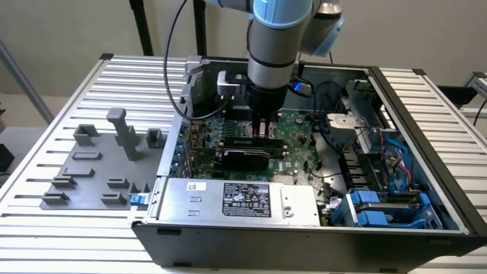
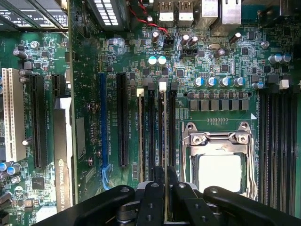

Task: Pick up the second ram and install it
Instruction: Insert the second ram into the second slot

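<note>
The black two-fingered claw (image 2: 165, 188) is closed almost fully on the thin green memory stick (image 2: 163, 136), seen edge-on. The stick stands between the fingers, in the long black slots (image 2: 151, 132) of the green motherboard (image 2: 225, 61).

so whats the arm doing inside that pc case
The robot arm is reaching down into the open computer case, over the motherboard. Its gripper is closed on the second ram, a thin stick held edge-on right above the memory slots beside the CPU socket. A grey parts holder sits on the table at the exterior view's left.
</note>
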Available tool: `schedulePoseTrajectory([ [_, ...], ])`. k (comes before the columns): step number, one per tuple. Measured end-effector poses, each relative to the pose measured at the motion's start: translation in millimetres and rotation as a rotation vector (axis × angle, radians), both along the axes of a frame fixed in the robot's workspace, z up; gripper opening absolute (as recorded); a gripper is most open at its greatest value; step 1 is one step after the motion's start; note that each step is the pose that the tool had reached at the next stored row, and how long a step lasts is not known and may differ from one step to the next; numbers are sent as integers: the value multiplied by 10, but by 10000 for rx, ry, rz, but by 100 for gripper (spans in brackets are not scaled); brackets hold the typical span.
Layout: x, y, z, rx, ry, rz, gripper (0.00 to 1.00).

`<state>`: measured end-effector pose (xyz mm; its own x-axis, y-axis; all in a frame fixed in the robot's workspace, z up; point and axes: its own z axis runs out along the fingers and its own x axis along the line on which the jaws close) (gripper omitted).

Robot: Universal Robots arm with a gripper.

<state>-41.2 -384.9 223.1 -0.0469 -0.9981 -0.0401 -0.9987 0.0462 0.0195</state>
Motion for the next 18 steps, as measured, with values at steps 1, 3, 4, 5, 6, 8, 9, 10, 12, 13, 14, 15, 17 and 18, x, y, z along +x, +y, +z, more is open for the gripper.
schedulePoseTrajectory([
  [1,0,0,-2,0,0,0,14],
  [3,0,1,-9,2,-2,0,14],
  [4,0,1,-13,2,-1,0,14],
  [5,0,1,-17,0,-1,0,14],
  [6,0,1,-21,1,-1,0,14],
  [8,0,1,-29,1,-1,0,14],
  [9,0,0,-31,0,-1,0,14],
  [10,0,0,-32,-1,-1,0,14],
  [12,0,0,-32,-2,0,0,15],
  [13,0,1,-32,-1,0,0,15],
  [14,0,1,-27,1,-1,0,22],
  [15,0,1,-9,3,-2,-1,22],
  [17,0,1,49,5,-2,-1,22],
  [18,0,0,82,7,-1,-1,22],
])
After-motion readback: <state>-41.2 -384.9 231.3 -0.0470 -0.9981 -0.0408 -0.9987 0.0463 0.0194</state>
